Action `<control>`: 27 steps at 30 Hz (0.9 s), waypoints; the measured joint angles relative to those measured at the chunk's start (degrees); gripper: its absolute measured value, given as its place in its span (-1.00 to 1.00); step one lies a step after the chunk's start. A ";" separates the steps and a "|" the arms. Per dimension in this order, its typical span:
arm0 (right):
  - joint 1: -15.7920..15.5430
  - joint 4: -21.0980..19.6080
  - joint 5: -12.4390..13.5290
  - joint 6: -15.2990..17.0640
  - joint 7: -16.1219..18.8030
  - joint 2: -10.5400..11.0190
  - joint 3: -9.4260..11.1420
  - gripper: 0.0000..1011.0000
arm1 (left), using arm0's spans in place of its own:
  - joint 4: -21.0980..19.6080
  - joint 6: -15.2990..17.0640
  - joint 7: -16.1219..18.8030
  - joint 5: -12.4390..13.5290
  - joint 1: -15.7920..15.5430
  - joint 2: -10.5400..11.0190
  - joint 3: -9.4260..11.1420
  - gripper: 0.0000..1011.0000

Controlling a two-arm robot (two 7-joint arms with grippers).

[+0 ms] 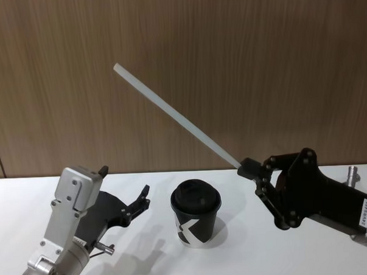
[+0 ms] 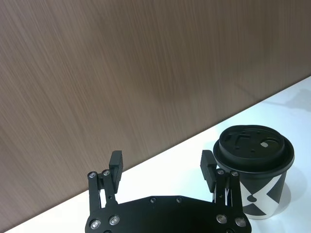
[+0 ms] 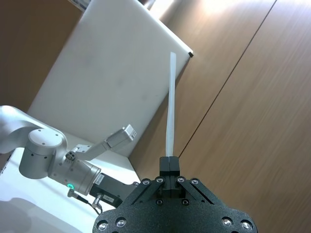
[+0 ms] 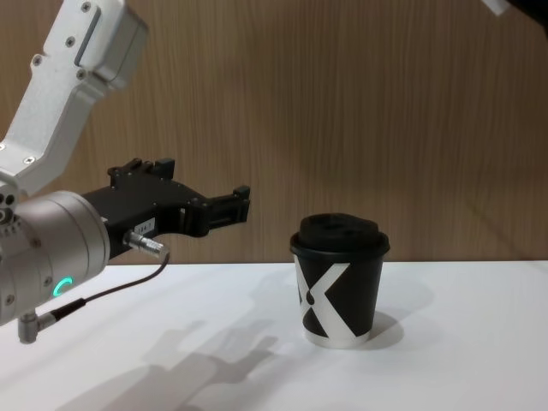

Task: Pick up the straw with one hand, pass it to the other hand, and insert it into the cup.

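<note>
The straw (image 1: 176,116) is a thin white-translucent tube slanting up and to the left against the wall. My right gripper (image 1: 246,168) is shut on its lower end, above and to the right of the cup (image 1: 196,213). In the right wrist view the straw (image 3: 171,107) rises straight out of the closed right gripper (image 3: 169,165). The cup is black with a white X and a black domed lid, upright on the white table. My left gripper (image 1: 124,184) stands open just left of the cup, holding nothing. In the left wrist view the cup (image 2: 255,170) stands beside one finger of the left gripper (image 2: 162,159).
A white table (image 1: 256,256) carries the cup (image 4: 340,282), with a brown wood-panel wall (image 1: 259,61) right behind it. My silver left arm (image 4: 51,248), with its green ring light and thin cable, takes up the table's left side.
</note>
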 joint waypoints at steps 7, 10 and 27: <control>0.52 0.15 0.43 -0.24 0.60 -0.14 -0.45 -1.00 | 0.00 0.00 -0.11 -0.06 0.04 -0.01 -0.09 0.98; 0.69 0.19 0.54 -0.31 0.81 -0.18 -0.58 -1.00 | -0.06 0.05 -0.48 -0.47 0.15 0.02 -0.36 0.98; 1.14 0.33 0.86 -0.44 1.31 -0.28 -0.92 -1.00 | -4.95 2.92 -11.06 -13.41 3.03 3.23 -6.52 0.98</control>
